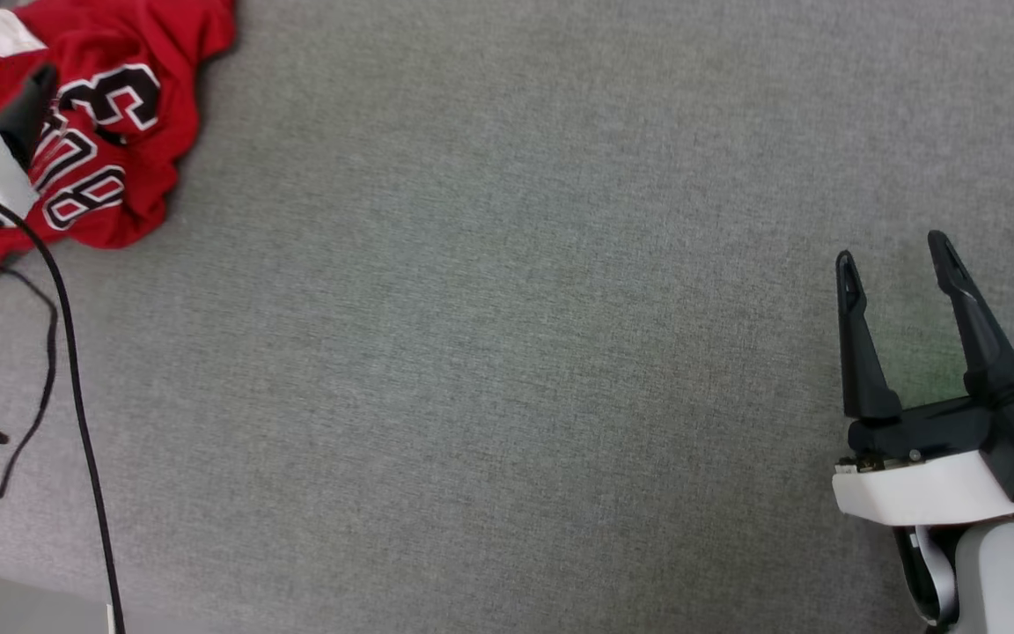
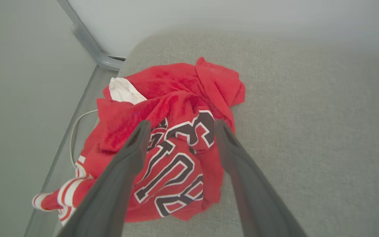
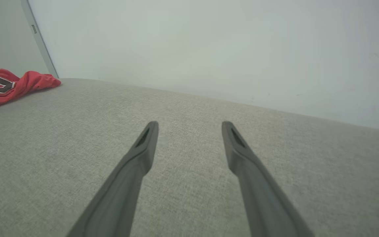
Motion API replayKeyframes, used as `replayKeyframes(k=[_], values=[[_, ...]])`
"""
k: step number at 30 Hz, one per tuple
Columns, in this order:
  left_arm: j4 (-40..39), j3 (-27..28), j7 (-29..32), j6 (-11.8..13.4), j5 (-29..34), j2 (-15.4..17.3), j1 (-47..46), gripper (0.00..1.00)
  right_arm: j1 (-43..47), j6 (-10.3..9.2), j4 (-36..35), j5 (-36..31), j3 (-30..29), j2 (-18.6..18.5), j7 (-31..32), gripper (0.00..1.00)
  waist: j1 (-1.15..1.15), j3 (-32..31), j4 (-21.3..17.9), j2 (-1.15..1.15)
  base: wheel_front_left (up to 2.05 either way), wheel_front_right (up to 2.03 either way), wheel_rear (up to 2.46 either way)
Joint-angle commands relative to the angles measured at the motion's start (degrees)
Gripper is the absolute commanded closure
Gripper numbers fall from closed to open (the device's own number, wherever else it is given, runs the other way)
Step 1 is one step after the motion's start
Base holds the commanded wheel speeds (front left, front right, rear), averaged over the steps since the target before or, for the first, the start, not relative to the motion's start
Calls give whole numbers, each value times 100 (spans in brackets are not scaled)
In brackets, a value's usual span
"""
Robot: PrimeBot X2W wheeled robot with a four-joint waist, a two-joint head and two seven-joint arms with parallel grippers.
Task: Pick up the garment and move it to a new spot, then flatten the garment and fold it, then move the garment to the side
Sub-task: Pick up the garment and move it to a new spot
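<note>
Garment: we find the garment crumpled at the far left corner of the grey woven surface, with its striped trim spilling over the edge.
Bearing: it lies just ahead of the left gripper and well apart from the right gripper.
Left gripper: spread wide, empty, framing the lettering; we cannot tell whether it touches.
Right gripper: wide, empty, over bare surface.
Nearer arm: left, we judge.
Long axis: none readable; a heap.
Material: soft jersey in deep folds.
</note>
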Motion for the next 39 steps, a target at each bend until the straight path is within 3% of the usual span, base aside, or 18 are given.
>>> replayKeyframes(k=[1, 7, 19, 20, 21, 33, 39], values=[[38, -166, 265, 0, -94, 169, -149, 0, -114, -4, -57, -47, -10, -26, -12, 0, -1, 208, -82, 0, 0, 0, 0], [309, -778, 1016, -1, -421, 315, -299, 0, -260, -4, -180, -49, -83, -105, -12, 0, -1, 566, -166, 0, 0, 0, 0], [1318, -1709, 1457, -1, -800, 15, -151, 1, -359, -4, -251, -16, -97, -135, -11, 0, -1, 875, -241, 0, 0, 0, 0], [1366, -1762, 1424, -1, -835, 11, -160, 72, -363, -4, -243, -5, -105, -133, -11, 0, -1, 875, -239, 0, 0, 0, 0], [1396, -1824, 1413, -1, -871, 23, -178, 100, -365, -4, -230, -5, -113, -132, -11, 0, -1, 865, -234, 0, 0, 0, 0], [675, -2599, 33, -2, -822, 610, -953, 100, -218, -4, -51, 188, -107, -56, -12, 0, -1, 203, -61, 0, 0, 0, 0], [-25, -3210, -453, -2, -777, 740, -1344, 100, -124, -4, 129, 359, -108, -6, -12, 0, -1, -262, -73, 0, 0, 0, 0]])
